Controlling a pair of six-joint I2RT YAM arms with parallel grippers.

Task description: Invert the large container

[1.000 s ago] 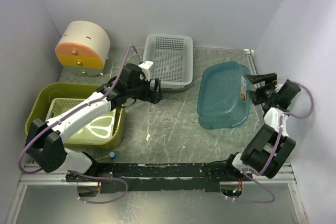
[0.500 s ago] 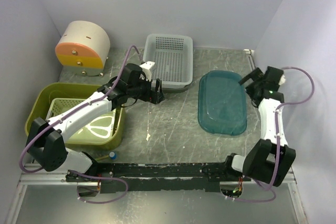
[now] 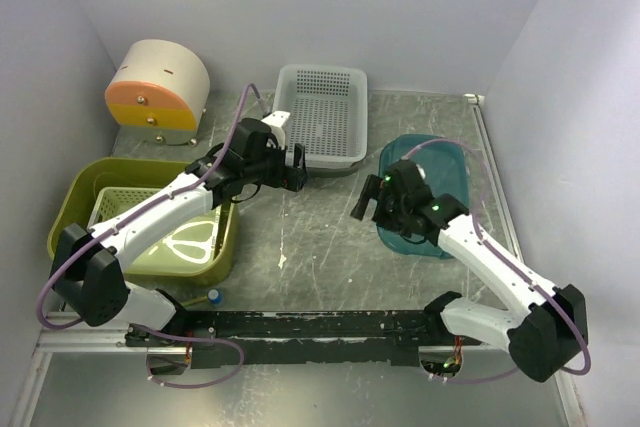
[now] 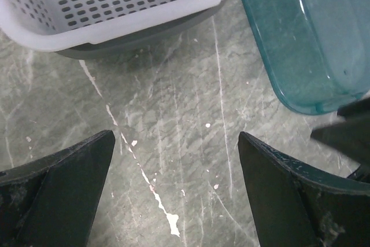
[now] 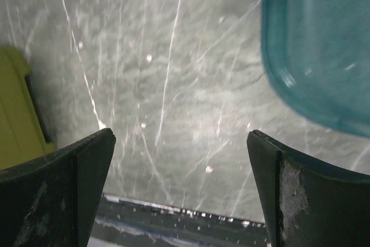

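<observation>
The large olive-green container (image 3: 72, 202) stands upright at the left of the table with a pale green tray (image 3: 122, 203) inside it; its corner shows in the right wrist view (image 5: 17, 108). My left gripper (image 3: 297, 175) is open and empty over bare table, right of the container and in front of the white basket; the left wrist view (image 4: 176, 189) shows nothing between its fingers. My right gripper (image 3: 363, 203) is open and empty above the middle of the table, and the right wrist view (image 5: 182, 183) shows only table between its fingers.
A teal bin (image 3: 448, 162) lies bottom-up at the right, partly under my right arm, and shows in both wrist views (image 4: 312, 39) (image 5: 324, 44). A white perforated basket (image 3: 320, 112) stands at the back. A cream and orange drum (image 3: 157, 87) stands back left.
The right arm let go of the teal bin, which went from tilted to lying bottom-up, then swung left over it to the table's middle. The left arm barely moved.
</observation>
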